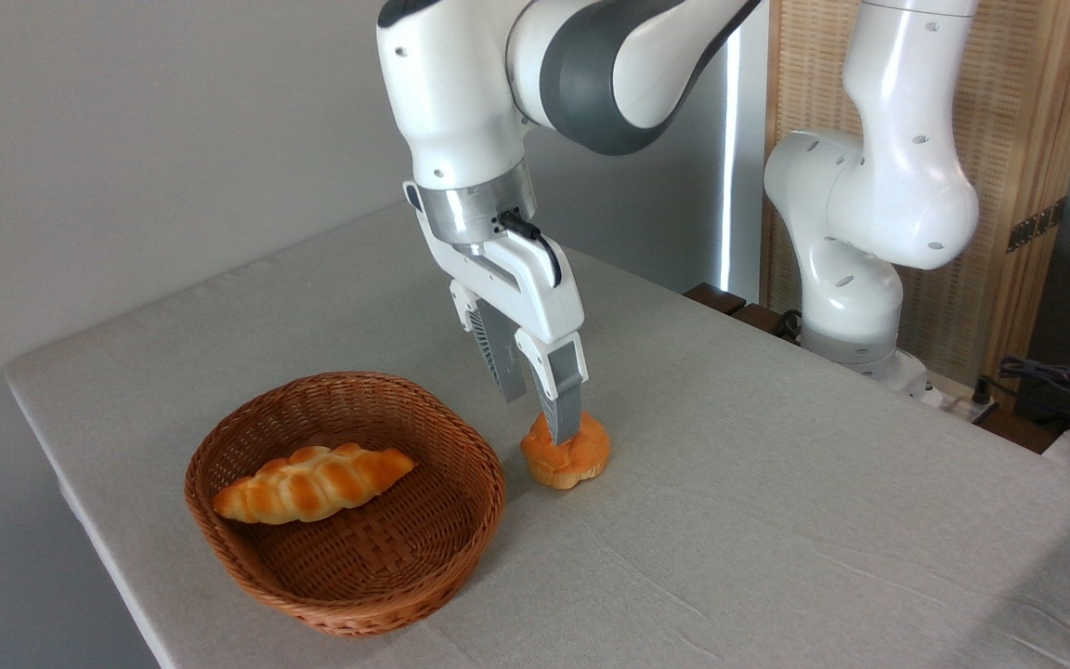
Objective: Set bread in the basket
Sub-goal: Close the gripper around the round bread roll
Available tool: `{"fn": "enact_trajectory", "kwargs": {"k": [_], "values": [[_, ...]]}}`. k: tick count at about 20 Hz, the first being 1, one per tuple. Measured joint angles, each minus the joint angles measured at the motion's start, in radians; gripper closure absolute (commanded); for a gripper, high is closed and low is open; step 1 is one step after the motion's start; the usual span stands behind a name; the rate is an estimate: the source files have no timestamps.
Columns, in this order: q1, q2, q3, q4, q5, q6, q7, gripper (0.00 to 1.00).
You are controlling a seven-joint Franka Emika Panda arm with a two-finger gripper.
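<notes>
The bread [583, 461], a small knobbly golden-orange bun, rests on the grey table just to the right of the basket [377, 609], a round reddish-brown wicker one. My gripper [540, 418] hangs straight down over the bun and is open. Its nearer finger [561, 404] reaches the bun's top and covers a strip of it. The other finger ends a little higher, behind and to the left of the bun. The bun shows no sign of being lifted.
A long braided golden loaf [312, 483] lies inside the basket. The arm's white base [851, 307] stands at the table's back right, with cables [1055, 381] beyond it. The table's left edge [89, 520] runs close beside the basket.
</notes>
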Motion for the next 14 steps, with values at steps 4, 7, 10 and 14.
{"fn": "enact_trajectory", "kwargs": {"k": [4,7,10,14], "values": [[-0.002,0.002,0.000,-0.029,0.000,0.000,0.004,0.00],[-0.004,0.008,0.000,-0.044,0.000,0.000,0.005,0.00],[-0.005,0.016,0.001,-0.065,0.001,0.003,0.005,0.01],[-0.006,0.023,0.001,-0.082,0.002,0.023,0.005,0.30]]}}
